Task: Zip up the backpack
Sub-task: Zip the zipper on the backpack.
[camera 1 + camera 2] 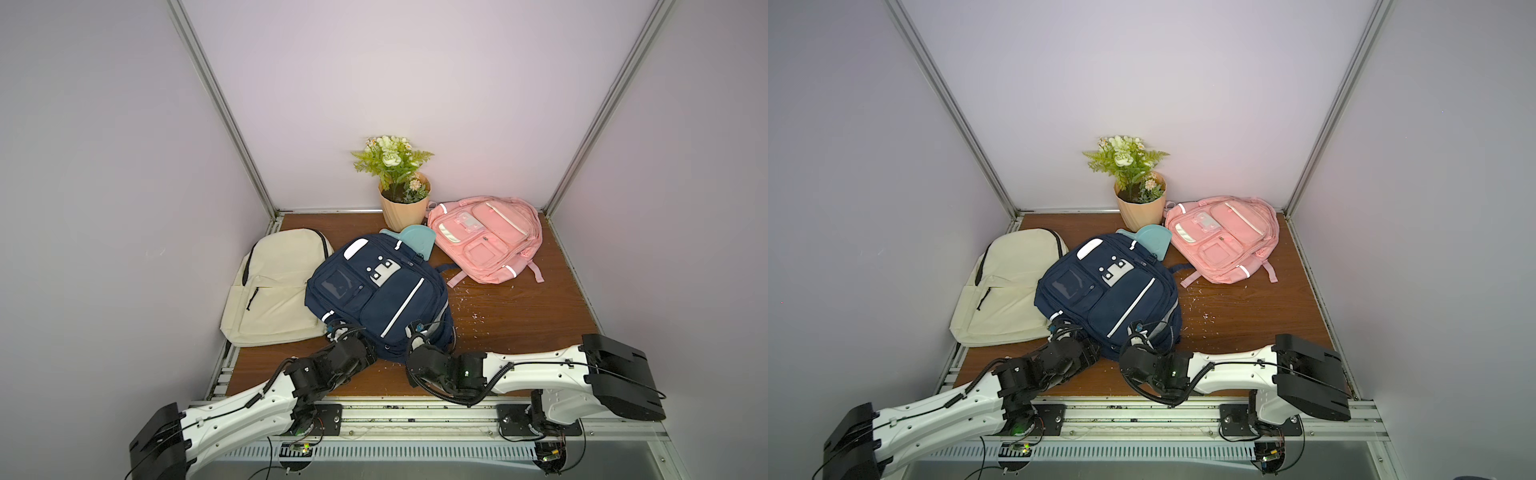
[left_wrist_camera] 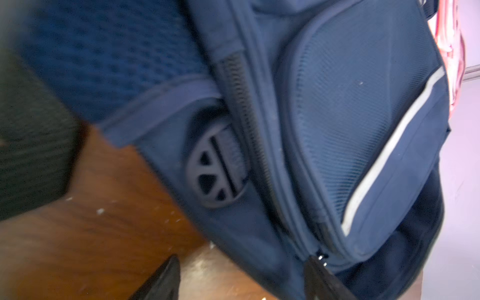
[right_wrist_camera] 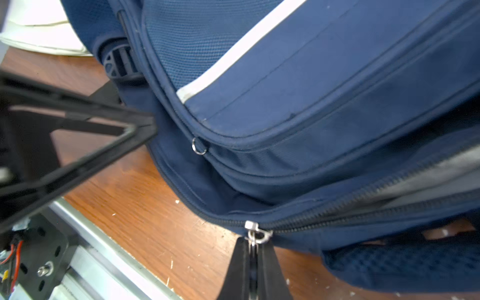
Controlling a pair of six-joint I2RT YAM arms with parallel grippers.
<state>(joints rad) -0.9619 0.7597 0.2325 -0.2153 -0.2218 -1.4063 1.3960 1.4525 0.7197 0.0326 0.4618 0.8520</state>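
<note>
Right pincer (image 3: 254, 242) pinching zipper pull (image 3: 256, 235), mostly hidden

Left wrist view is smeared with blur, and the left gripper (image 2: 242, 258) fingers run off the frame edge. Zipper pull (image 3: 256, 235) mostly buried between the right gripper (image 3: 255, 242) fingers. Navy backpack (image 1: 374, 299) hides part of a teal item (image 1: 419, 243), can't tell what.

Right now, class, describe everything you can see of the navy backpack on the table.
The navy backpack lies front-up on the wooden table, beside the cream backpack. Woven fabric, white stripes, a clear window pocket, mesh padding. Its main zipper gapes, showing grey lining. The right gripper is shut on the zipper pull; the left gripper stands open at its near corner.
</note>
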